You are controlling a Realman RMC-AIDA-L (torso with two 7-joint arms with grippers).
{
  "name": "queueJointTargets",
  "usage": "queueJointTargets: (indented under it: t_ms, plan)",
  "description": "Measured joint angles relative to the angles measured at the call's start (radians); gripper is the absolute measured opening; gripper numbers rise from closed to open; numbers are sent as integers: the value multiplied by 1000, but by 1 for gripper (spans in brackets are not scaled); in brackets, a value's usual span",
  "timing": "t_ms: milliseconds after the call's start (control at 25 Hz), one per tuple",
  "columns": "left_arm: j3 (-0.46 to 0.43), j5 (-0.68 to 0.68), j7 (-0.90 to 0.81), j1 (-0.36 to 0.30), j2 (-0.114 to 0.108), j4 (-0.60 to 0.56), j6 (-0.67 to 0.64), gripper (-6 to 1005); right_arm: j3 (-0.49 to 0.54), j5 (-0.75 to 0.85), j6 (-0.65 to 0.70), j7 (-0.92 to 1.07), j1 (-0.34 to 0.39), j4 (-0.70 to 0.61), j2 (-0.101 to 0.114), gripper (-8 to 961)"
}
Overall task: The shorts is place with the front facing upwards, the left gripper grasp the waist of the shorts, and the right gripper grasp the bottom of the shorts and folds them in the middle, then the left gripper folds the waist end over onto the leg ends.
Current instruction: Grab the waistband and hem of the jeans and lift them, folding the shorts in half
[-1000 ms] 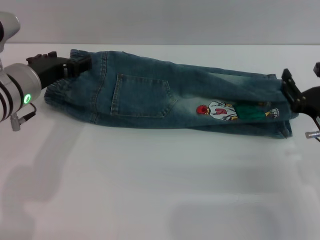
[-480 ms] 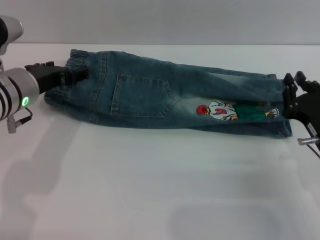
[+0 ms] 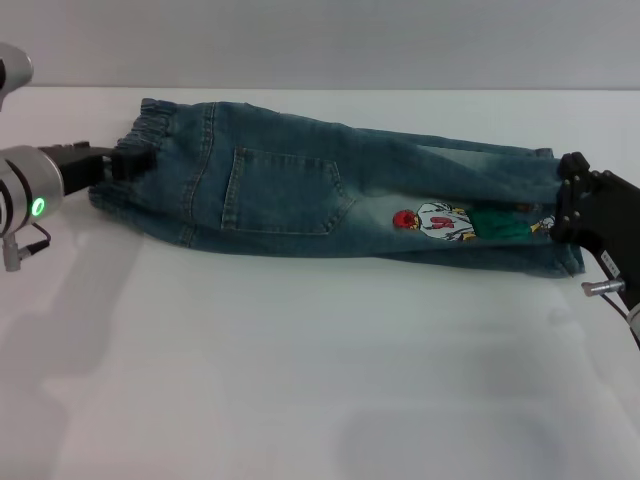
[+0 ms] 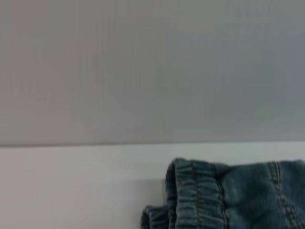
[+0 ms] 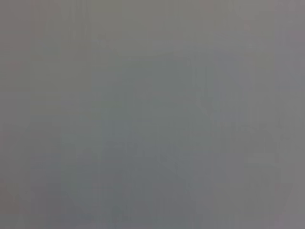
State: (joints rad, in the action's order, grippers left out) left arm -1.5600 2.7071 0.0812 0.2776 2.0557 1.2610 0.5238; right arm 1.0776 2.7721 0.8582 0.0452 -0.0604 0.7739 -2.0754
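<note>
The blue denim shorts [image 3: 300, 185] lie folded lengthwise across the white table [image 3: 300, 360]. A back pocket and a cartoon patch [image 3: 440, 222] face up. The elastic waist [image 3: 150, 120] is at the left and the leg ends [image 3: 565, 258] at the right. My left gripper [image 3: 135, 163] is at the waist's left edge, low over the table. My right gripper [image 3: 566, 195] is at the leg ends on the right side. The left wrist view shows the waistband [image 4: 200, 195] close by, with none of that arm's own gripper in it. The right wrist view is plain grey.
The table's back edge meets a grey wall [image 3: 320, 40] just behind the shorts. Bare white tabletop stretches in front of the shorts toward me.
The left gripper has drawn back left and toward me, from the waist's top corner to its left edge. The right gripper has shifted slightly toward me. The shorts lie still.
</note>
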Motion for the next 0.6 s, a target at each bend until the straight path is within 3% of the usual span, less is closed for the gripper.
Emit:
queueJointTargets:
  t_ms: [600]
  plan:
    - [-2,-1,0,17,1,-42,12,814,3,0,0,1,-1,-9,3,0]
